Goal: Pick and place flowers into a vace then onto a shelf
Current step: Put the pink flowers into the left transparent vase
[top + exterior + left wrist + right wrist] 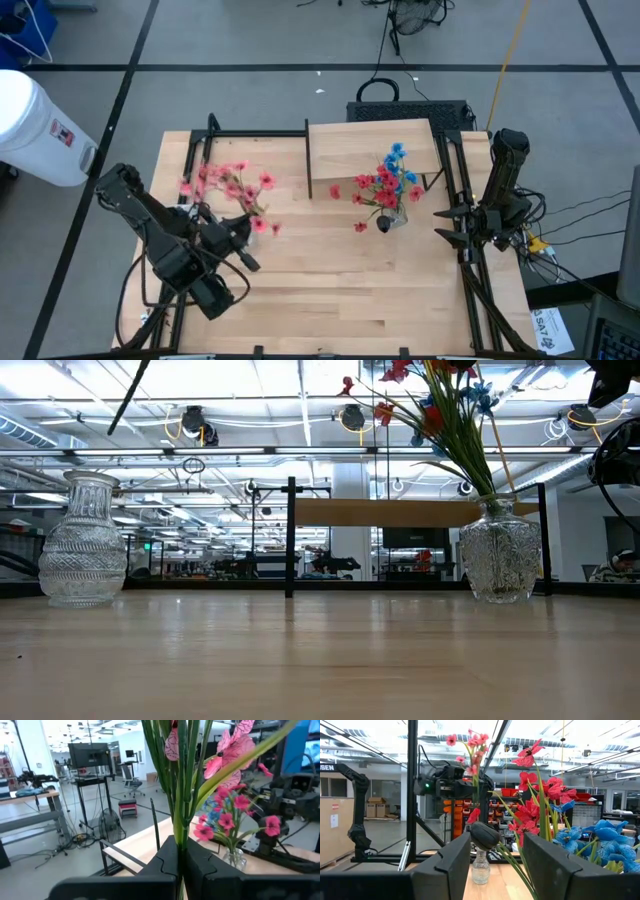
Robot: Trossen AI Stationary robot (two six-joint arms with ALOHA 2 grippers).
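Note:
My left gripper (243,232) is shut on a spray of pink flowers (232,186), seen close in the left wrist view as pink flowers (231,747). It is held up over the table's left part. An empty clear vase (84,540) stands on its base on the tabletop; the right wrist view shows this vase (480,865) below the left gripper (451,781). A second glass vase (390,221) holds red and blue flowers (392,180) by their stems, just before the shelf (372,148). My right gripper (496,865) is open, to the right of that vase. My left gripper pinches the bundle of green stems (181,827) between its two fingers, which lie across the stems. The spray is lifted clear of the table. Its blossoms stand above the fingers, roughly upright.
The shelf's board sits on black legs (291,538) at the table's far edge. Black frame rails (470,270) run along the table's left and right sides. Bare wooden tabletop (340,290) lies between the arms and toward the near edge.

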